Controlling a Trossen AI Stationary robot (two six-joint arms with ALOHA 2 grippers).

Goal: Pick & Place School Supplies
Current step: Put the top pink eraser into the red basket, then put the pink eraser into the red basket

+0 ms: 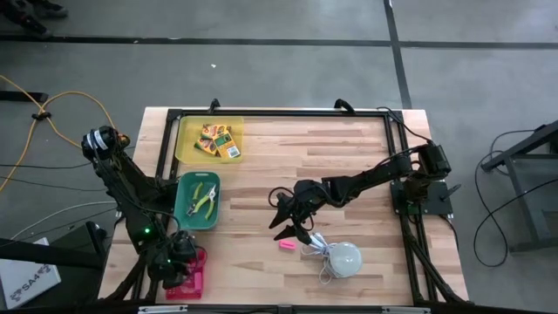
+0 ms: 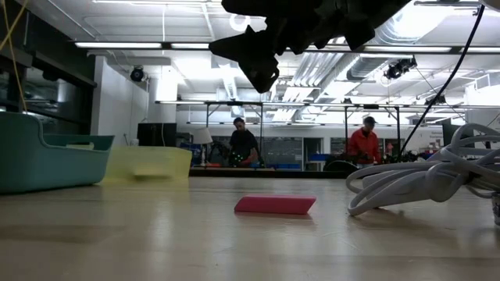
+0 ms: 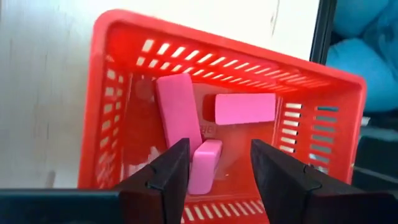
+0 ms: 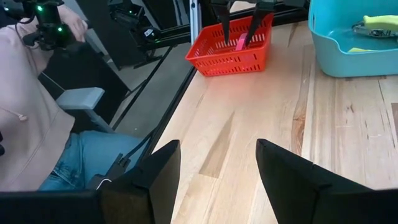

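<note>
- The left gripper (image 3: pixel 214 171) hangs over the red basket (image 1: pixel 188 281) at the near left corner of the table (image 1: pixel 349 157), jaws spread, with a pink eraser (image 3: pixel 205 165) standing between the fingers but pinched by neither.
- Two more pink erasers (image 3: pixel 177 112) lie flat on the basket floor (one long side up, the other (image 3: pixel 244 107) crosswise beside it).
- A fourth pink eraser (image 1: pixel 285 246) lies alone on the bare wood near the table's middle, just left of the white cord (image 1: pixel 318 251) and the white dome (image 1: pixel 343 258).
- The right gripper (image 1: pixel 286 222) hovers above that loose eraser, jaws spread wide and holding nothing.
- The teal bin (image 1: pixel 197 201), left of centre, holds the lime-green-handled pliers (image 1: pixel 205 197).
- The yellow tray (image 1: pixel 187 139), at the far left, holds the yellow-and-green boxes (image 1: pixel 221 140).
- In the right wrist view a person (image 4: pixel 37 118) sits beside the table; two more people show far off in the room behind, in the low view.
</note>
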